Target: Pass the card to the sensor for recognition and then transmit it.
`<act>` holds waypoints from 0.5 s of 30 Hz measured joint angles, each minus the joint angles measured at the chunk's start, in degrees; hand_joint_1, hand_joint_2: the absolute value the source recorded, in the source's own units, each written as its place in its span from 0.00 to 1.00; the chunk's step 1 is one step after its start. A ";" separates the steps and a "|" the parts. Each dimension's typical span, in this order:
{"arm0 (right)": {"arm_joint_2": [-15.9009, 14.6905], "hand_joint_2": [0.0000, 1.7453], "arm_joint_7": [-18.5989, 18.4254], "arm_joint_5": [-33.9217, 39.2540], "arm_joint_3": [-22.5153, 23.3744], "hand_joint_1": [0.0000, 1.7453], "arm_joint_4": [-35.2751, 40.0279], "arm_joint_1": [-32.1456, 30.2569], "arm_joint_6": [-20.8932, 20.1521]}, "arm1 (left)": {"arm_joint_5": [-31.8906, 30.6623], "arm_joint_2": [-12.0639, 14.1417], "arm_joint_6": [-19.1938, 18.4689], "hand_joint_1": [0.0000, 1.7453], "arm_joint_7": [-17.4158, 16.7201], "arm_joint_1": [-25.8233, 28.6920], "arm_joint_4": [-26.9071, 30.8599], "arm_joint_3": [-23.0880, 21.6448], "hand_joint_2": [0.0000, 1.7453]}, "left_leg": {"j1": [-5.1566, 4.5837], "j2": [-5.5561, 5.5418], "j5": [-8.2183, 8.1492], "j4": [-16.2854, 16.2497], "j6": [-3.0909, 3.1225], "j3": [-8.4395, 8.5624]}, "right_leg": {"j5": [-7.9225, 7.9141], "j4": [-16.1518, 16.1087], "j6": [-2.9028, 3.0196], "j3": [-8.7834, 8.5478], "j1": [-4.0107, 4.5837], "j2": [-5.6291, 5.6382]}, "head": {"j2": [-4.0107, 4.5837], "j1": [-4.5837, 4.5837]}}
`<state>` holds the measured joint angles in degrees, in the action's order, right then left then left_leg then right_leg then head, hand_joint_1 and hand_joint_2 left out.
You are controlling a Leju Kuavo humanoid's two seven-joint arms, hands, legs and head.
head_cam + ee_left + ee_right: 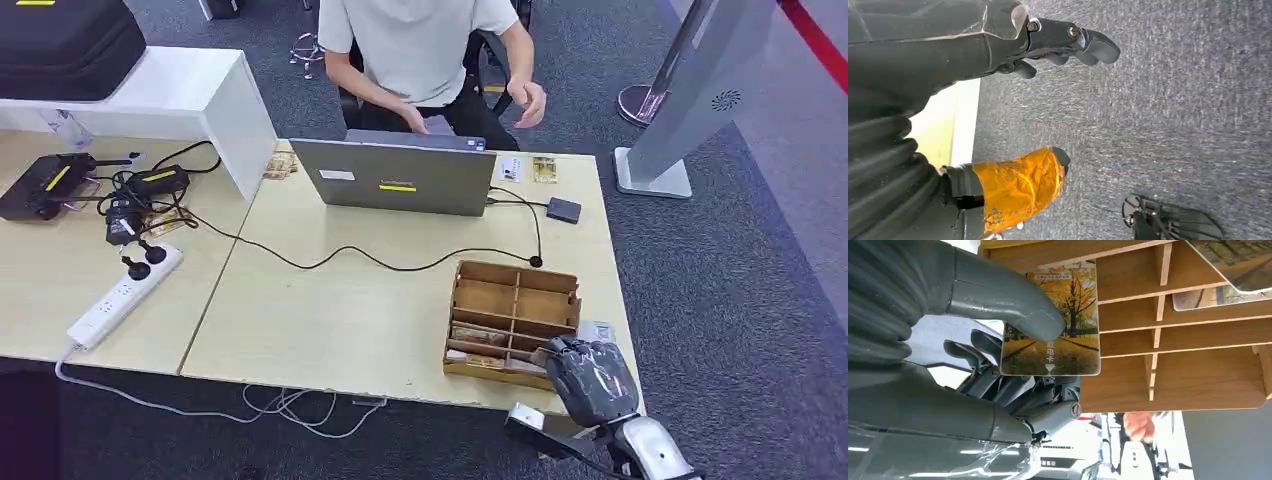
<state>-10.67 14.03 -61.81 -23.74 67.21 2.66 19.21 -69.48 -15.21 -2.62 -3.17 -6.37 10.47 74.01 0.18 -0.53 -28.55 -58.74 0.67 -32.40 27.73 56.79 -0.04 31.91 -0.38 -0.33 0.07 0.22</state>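
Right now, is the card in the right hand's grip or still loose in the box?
In its grip. Right wrist view: the thumb presses the card against the fingers beneath, beside the wooden box. Whether it has cleared its slot: cannot tell.

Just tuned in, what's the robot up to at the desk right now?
The right hand is at the wooden organizer box at the table's near edge, pinching a card with an autumn-tree picture between thumb and fingers. The left hand hangs over the carpet, holding nothing. A person sits behind the laptop.

Autumn-tree card [1058,322] pinched upright over wooden organizer [1178,340].
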 joint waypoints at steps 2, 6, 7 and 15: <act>0.24 1.00 0.28 0.17 -0.02 1.00 0.00 0.21 -0.26 | 0.00 0.02 0.22 0.00 0.35 0.00 0.00 0.00 1.00 | 0.00 0.00 0.00 0.00 0.00 -0.01 | 0.00 0.01 0.00 -0.01 0.00 0.00 | 0.00 0.00; 1.79 1.00 3.19 2.82 -0.77 1.00 0.15 5.66 -0.66 | -2.82 0.02 0.11 0.00 -0.55 0.03 0.00 -0.18 1.00 | 0.00 0.27 0.02 0.01 0.01 -0.14 | -0.11 0.17 0.01 0.04 -0.01 0.23 | 0.00 0.00; 2.68 1.00 2.63 3.82 -1.18 1.00 -0.04 9.88 -3.15 | -3.57 0.02 0.00 0.00 -0.70 0.02 0.00 -0.35 1.00 | 0.00 0.57 0.05 0.00 0.00 -0.06 | -0.25 0.18 0.09 0.16 -0.01 0.54 | 0.00 0.02; 10.94 1.00 -4.42 8.52 -2.12 1.00 -10.15 39.35 -11.52 | -6.38 -0.55 -0.87 0.00 -1.05 -0.50 0.00 -2.42 1.00 | -0.03 0.45 0.60 -0.03 -0.18 -0.24 | -0.56 0.29 0.14 0.47 -0.03 0.45 | 0.00 0.04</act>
<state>0.28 9.61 -53.29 -25.86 57.06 42.01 7.69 -75.86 -15.76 -3.50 -4.22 -6.87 10.47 71.58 0.15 -0.08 -27.95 -58.77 0.49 -32.64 27.17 57.08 0.09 32.37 -0.41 0.12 0.07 0.26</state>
